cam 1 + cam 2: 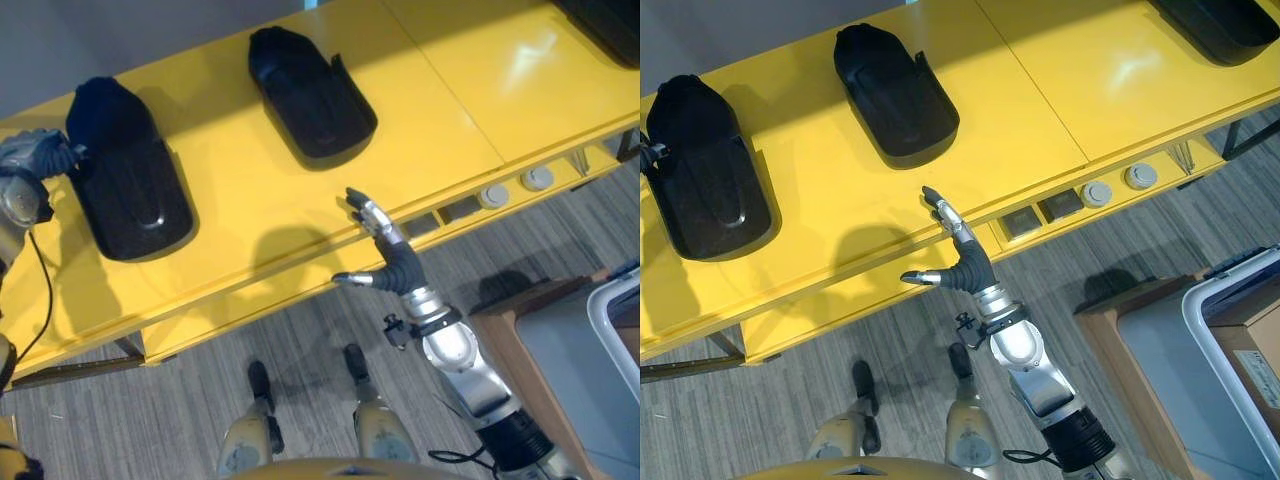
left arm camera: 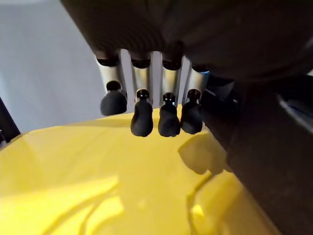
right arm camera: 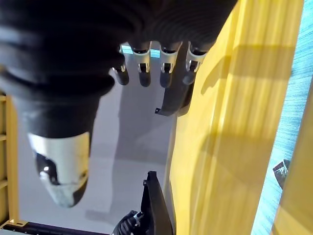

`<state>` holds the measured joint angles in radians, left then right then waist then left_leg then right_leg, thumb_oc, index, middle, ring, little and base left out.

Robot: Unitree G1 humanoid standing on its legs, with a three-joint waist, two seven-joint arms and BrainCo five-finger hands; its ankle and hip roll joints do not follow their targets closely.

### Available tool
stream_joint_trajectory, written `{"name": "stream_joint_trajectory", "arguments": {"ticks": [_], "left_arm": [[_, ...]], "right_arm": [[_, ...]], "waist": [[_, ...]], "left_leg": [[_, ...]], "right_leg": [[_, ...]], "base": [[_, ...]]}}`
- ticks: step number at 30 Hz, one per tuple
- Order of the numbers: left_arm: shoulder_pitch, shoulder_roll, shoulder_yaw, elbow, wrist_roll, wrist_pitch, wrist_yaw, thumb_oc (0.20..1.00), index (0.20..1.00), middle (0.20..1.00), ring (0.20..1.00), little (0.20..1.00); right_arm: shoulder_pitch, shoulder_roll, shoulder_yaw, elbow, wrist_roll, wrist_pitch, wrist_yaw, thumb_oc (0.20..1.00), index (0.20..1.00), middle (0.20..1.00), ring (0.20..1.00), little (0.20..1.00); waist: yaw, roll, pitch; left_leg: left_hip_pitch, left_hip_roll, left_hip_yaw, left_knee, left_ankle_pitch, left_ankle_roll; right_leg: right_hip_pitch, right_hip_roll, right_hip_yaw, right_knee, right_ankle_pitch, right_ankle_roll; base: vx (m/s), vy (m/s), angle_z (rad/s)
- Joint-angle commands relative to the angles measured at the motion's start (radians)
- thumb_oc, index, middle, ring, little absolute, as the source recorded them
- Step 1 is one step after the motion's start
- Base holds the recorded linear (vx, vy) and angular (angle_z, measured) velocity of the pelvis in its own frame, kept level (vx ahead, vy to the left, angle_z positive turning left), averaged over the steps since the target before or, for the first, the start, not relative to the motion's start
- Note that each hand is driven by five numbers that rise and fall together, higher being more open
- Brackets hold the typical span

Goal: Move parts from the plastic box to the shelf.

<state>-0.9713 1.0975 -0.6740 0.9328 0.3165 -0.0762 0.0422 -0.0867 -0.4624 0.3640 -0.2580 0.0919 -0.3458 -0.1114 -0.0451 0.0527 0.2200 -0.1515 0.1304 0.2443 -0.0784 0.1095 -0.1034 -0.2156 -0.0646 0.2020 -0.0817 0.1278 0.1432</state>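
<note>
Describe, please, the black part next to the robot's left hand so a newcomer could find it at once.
Start at the yellow shelf. Two black parts lie near its left end; take the left part, at the left hand. The other part lies farther right, away from both hands.

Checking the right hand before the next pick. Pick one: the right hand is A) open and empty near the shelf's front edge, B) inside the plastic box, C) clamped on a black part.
A: the right hand has straight fingers, holds nothing, at the yellow shelf's front edge.
</note>
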Motion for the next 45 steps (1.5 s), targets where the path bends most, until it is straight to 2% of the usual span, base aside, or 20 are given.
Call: {"name": "stream_joint_trajectory", "arguments": {"ticks": [1, 3, 8, 10, 15, 17, 20, 21, 22, 23, 25, 26, 27, 28, 32, 33, 38, 39, 40, 45], "left_arm": [[-0.147, -0.003, -0.010, 0.057, 0.053, 0.047, 0.065, 1.000, 1.000, 1.000, 1.000, 1.000], [-0.167, -0.058, 0.004, 0.070, 0.075, 0.075, 0.085, 1.000, 1.000, 1.000, 1.000, 1.000], [-0.164, -0.106, 0.046, 0.031, 0.069, 0.093, 0.110, 1.000, 1.000, 1.000, 1.000, 1.000], [-0.141, -0.105, 0.067, -0.029, 0.068, 0.095, 0.113, 1.000, 1.000, 1.000, 1.000, 1.000], [-0.092, -0.126, 0.168, -0.212, 0.016, 0.069, 0.209, 1.000, 1.000, 1.000, 1.000, 1.000], [-0.031, -0.130, 0.247, -0.322, -0.036, 0.037, 0.265, 1.000, 1.000, 1.000, 1.000, 1.000], [0.116, -0.151, 0.388, -0.547, -0.142, -0.074, 0.315, 1.000, 1.000, 1.000, 1.000, 1.000], [0.135, -0.149, 0.404, -0.556, -0.141, -0.073, 0.313, 1.000, 1.000, 1.000, 1.000, 1.000], [0.278, -0.191, 0.498, -0.694, -0.207, -0.159, 0.307, 1.000, 1.000, 1.000, 1.000, 1.000], [0.334, -0.215, 0.526, -0.772, -0.244, -0.198, 0.298, 1.000, 1.000, 1.000, 1.000, 1.000], [0.457, -0.260, 0.607, -0.893, -0.305, -0.247, 0.300, 1.000, 1.000, 1.000, 1.000, 1.000], [0.483, -0.294, 0.612, -0.931, -0.307, -0.261, 0.308, 1.000, 1.000, 1.000, 1.000, 1.000], [0.542, -0.370, 0.630, -0.999, -0.314, -0.292, 0.317, 1.000, 1.000, 1.000, 1.000, 1.000], [0.545, -0.371, 0.632, -1.002, -0.313, -0.291, 0.317, 1.000, 1.000, 1.000, 1.000, 1.000], [0.644, -0.513, 0.628, -1.093, -0.361, -0.348, 0.305, 1.000, 1.000, 1.000, 1.000, 1.000], [0.688, -0.523, 0.616, -1.149, -0.370, -0.360, 0.269, 1.000, 1.000, 1.000, 1.000, 1.000], [0.773, -0.515, 0.624, -1.245, -0.434, -0.410, 0.212, 1.000, 1.000, 1.000, 1.000, 1.000], [0.776, -0.515, 0.626, -1.247, -0.435, -0.409, 0.210, 1.000, 1.000, 1.000, 1.000, 1.000], [0.820, -0.517, 0.621, -1.276, -0.466, -0.417, 0.185, 1.000, 1.000, 1.000, 1.000, 1.000], [0.869, -0.519, 0.611, -1.286, -0.543, -0.420, 0.158, 1.000, 1.000, 1.000, 1.000, 1.000]], "right_arm": [[-0.031, -0.008, -0.060, -0.075, 0.010, -0.077, -0.004, 1.000, 1.000, 1.000, 1.000, 1.000], [-0.041, -0.011, -0.071, -0.077, 0.005, -0.074, -0.014, 1.000, 1.000, 1.000, 1.000, 1.000], [-0.034, -0.017, -0.093, -0.078, -0.004, -0.062, -0.021, 1.000, 1.000, 1.000, 1.000, 1.000], [-0.020, -0.022, -0.107, -0.083, -0.009, -0.055, -0.018, 1.000, 1.000, 1.000, 1.000, 1.000], [0.006, -0.039, -0.135, -0.085, -0.015, -0.047, -0.013, 1.000, 1.000, 1.000, 1.000, 1.000], [0.004, -0.055, -0.131, -0.092, 0.001, -0.049, 0.011, 1.000, 1.000, 1.000, 1.000, 1.000], [-0.019, -0.093, -0.100, -0.087, 0.077, -0.037, 0.096, 1.000, 1.000, 1.000, 1.000, 1.000], [-0.021, -0.098, -0.094, -0.086, 0.080, -0.037, 0.098, 1.000, 1.000, 1.000, 1.000, 1.000], [-0.046, -0.099, -0.046, -0.040, 0.209, -0.017, 0.197, 1.000, 1.000, 1.000, 1.000, 1.000], [-0.051, -0.084, -0.029, -0.016, 0.272, -0.002, 0.235, 1.000, 1.000, 1.000, 1.000, 1.000], [-0.073, -0.048, 0.022, 0.053, 0.347, 0.018, 0.279, 0.752, 0.752, 0.752, 0.752, 0.752], [-0.079, -0.016, 0.044, 0.084, 0.385, 0.022, 0.293, 0.426, 0.426, 0.426, 0.426, 0.426], [-0.107, 0.060, 0.085, 0.176, 0.478, 0.027, 0.316, 0.200, 0.200, 0.200, 0.200, 0.200], [-0.108, 0.060, 0.087, 0.178, 0.478, 0.026, 0.316, 0.200, 0.200, 0.200, 0.200, 0.200], [-0.164, 0.159, 0.143, 0.263, 0.554, 0.030, 0.326, 0.200, 0.200, 0.200, 0.200, 0.200], [-0.201, 0.166, 0.169, 0.266, 0.542, 0.035, 0.329, 0.200, 0.200, 0.200, 0.200, 0.200], [-0.258, 0.178, 0.209, 0.295, 0.550, 0.045, 0.341, 0.200, 0.200, 0.200, 0.200, 0.200], [-0.258, 0.179, 0.210, 0.296, 0.551, 0.045, 0.342, 0.200, 0.200, 0.200, 0.200, 0.200], [-0.284, 0.188, 0.229, 0.308, 0.562, 0.048, 0.345, 0.200, 0.200, 0.200, 0.200, 0.200], [-0.329, 0.204, 0.250, 0.319, 0.583, 0.057, 0.341, 0.200, 0.200, 0.200, 0.200, 0.200]], "waist": [[0.033, -0.012, -0.004], [0.036, -0.016, -0.013], [0.042, -0.021, -0.039], [0.045, -0.026, -0.057], [0.055, -0.038, -0.098], [0.058, -0.043, -0.111], [0.069, -0.059, -0.129], [0.064, -0.055, -0.130], [0.070, -0.065, -0.146], [0.079, -0.073, -0.152], [0.083, -0.080, -0.167], [0.090, -0.083, -0.171], [0.104, -0.091, -0.174], [0.103, -0.090, -0.175], [0.128, -0.102, -0.177], [0.149, -0.106, -0.170], [0.188, -0.110, -0.157], [0.186, -0.110, -0.158], [0.211, -0.111, -0.149], [0.250, -0.106, -0.131]], "left_leg": [[0.084, -0.002, 0.009, 0.082, -0.162, -0.008], [0.089, -0.003, 0.007, 0.088, -0.167, -0.007], [0.104, -0.006, 0.001, 0.098, -0.179, -0.005], [0.116, -0.009, 0.000, 0.103, -0.188, -0.003], [0.142, -0.015, -0.008, 0.121, -0.208, 0.000], [0.148, -0.018, -0.014, 0.127, -0.214, 0.001], [0.160, -0.021, -0.018, 0.130, -0.220, 0.003], [0.161, -0.021, -0.018, 0.130, -0.220, 0.003], [0.172, -0.022, -0.016, 0.130, -0.223, 0.004], [0.176, -0.022, -0.018, 0.130, -0.224, 0.004], [0.190, -0.025, -0.017, 0.126, -0.227, 0.005], [0.193, -0.025, -0.020, 0.124, -0.228, 0.006], [0.195, -0.027, -0.028, 0.124, -0.229, 0.010], [0.195, -0.027, -0.028, 0.124, -0.229, 0.010], [0.195, -0.031, -0.043, 0.124, -0.229, 0.014], [0.189, -0.032, -0.057, 0.127, -0.228, 0.014], [0.171, -0.034, -0.085, 0.123, -0.219, 0.012], [0.171, -0.034, -0.085, 0.123, -0.219, 0.012], [0.163, -0.034, -0.097, 0.118, -0.213, 0.010], [0.132, -0.040, -0.133, 0.109, -0.197, 0.007]], "right_leg": [[0.067, -0.028, -0.091, 0.125, -0.223, 0.083], [0.077, -0.029, -0.096, 0.128, -0.228, 0.082], [0.102, -0.035, -0.111, 0.134, -0.238, 0.079], [0.119, -0.037, -0.115, 0.136, -0.244, 0.078], [0.158, -0.044, -0.132, 0.145, -0.256, 0.075], [0.170, -0.047, -0.138, 0.149, -0.260, 0.074], [0.182, -0.048, -0.141, 0.150, -0.263, 0.072], [0.183, -0.048, -0.141, 0.149, -0.263, 0.072], [0.195, -0.051, -0.142, 0.148, -0.264, 0.069], [0.201, -0.052, -0.142, 0.147, -0.264, 0.068], [0.214, -0.053, -0.142, 0.142, -0.264, 0.065], [0.218, -0.052, -0.141, 0.142, -0.264, 0.063], [0.222, -0.053, -0.141, 0.142, -0.265, 0.059], [0.222, -0.053, -0.141, 0.142, -0.265, 0.059], [0.230, -0.056, -0.144, 0.143, -0.267, 0.051], [0.228, -0.057, -0.148, 0.147, -0.270, 0.048], [0.222, -0.060, -0.164, 0.152, -0.275, 0.042], [0.222, -0.060, -0.165, 0.152, -0.275, 0.042], [0.222, -0.063, -0.176, 0.145, -0.275, 0.039], [0.216, -0.068, -0.202, 0.137, -0.268, 0.038]], "base": [[-0.01, -0.005, 0.05], [-0.01, -0.004, 0.02], [0.00, -0.002, 0.03], [0.02, -0.005, 0.17], [0.01, -0.010, 0.08], [-0.01, -0.002, 0.08], [0.00, 0.001, 0.04], [0.00, 0.000, 0.00], [0.00, 0.000, 0.00], [0.04, 0.008, -0.02], [0.04, 0.007, -0.02], [0.00, 0.000, 0.00], [0.01, -0.002, 0.10], [0.00, -0.005, 0.14], [0.02, -0.013, 0.08], [0.03, -0.027, 0.10], [0.01, -0.017, 0.21], [0.02, -0.026, 0.21], [0.01, -0.031, 0.22], [0.00, -0.024, 0.32]]}}
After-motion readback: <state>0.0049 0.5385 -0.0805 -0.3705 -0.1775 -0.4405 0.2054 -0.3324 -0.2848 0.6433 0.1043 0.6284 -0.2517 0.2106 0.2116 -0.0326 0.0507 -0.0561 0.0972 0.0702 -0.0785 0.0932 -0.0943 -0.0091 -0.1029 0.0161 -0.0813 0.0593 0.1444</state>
